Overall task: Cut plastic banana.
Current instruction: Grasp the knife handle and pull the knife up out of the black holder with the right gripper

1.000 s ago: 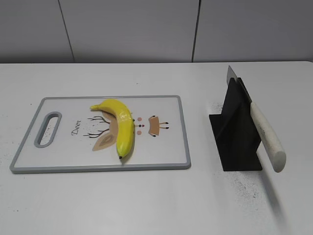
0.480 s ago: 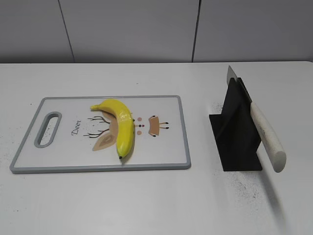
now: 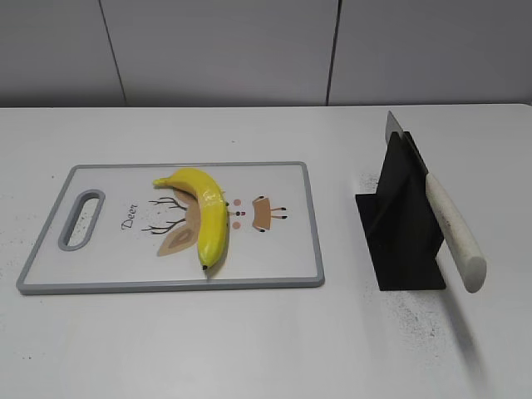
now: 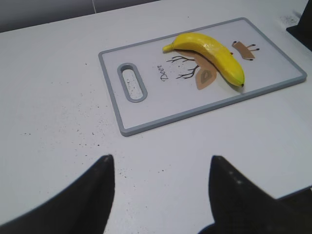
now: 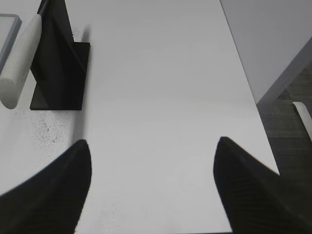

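Nothing done yet: yellow plastic banana lies whole on grey-rimmed white cutting board, ahead of left gripper, jaws apart, empty. White-handled knife sits in black stand, ahead-left of right gripper, also spread, empty. Grab + cut still to go.

One banana lies on one cutting board, at the left of the table. One knife rests in one black stand at the right. Two grippers show (only in the wrist views): the left gripper and the right gripper.
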`<state>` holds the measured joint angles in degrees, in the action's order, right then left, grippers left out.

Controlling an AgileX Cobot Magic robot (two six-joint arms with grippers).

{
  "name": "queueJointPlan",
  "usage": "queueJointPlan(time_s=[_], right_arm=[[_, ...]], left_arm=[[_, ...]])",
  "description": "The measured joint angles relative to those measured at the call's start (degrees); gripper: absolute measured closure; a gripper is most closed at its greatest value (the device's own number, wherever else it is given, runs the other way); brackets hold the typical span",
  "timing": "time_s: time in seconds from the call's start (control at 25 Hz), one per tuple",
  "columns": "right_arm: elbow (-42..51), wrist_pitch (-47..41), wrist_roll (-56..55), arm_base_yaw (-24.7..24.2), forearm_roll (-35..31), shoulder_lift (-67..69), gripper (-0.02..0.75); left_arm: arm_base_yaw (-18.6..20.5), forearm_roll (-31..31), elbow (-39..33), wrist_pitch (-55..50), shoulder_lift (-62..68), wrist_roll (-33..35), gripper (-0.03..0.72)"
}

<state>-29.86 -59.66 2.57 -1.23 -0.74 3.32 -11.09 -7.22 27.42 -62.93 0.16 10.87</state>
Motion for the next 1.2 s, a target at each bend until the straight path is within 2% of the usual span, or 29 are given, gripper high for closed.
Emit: queueJointPlan(time_s=[0.28, 0.56, 0.72, 1.08, 1.2], right_arm=[[-8.97, -0.38, 0.0, 0.0, -0.51, 14.12, 0.148], [-16.77, -2.88, 0.0, 0.9, -5.61, 27.41, 0.148], [-18.15, -1.41, -2.57, 6.19, -6.68, 34.37, 0.148], [-26.18, 0.52, -11.09, 22.49, -4.68, 56.09, 0.148], [-29.13, 0.65, -12.42, 23.99, -3.9, 63.85, 0.148]], left_arm=[[0.0, 0.0, 0.0, 0.0, 0.0, 0.0, 0.106], [0.0, 0.0, 0.0, 0.0, 0.0, 0.0, 0.113], [0.0, 0.0, 0.0, 0.0, 0.0, 0.0, 0.114], [0.0, 0.0, 0.0, 0.0, 0.0, 0.0, 0.116], [0.0, 0.0, 0.0, 0.0, 0.0, 0.0, 0.116]])
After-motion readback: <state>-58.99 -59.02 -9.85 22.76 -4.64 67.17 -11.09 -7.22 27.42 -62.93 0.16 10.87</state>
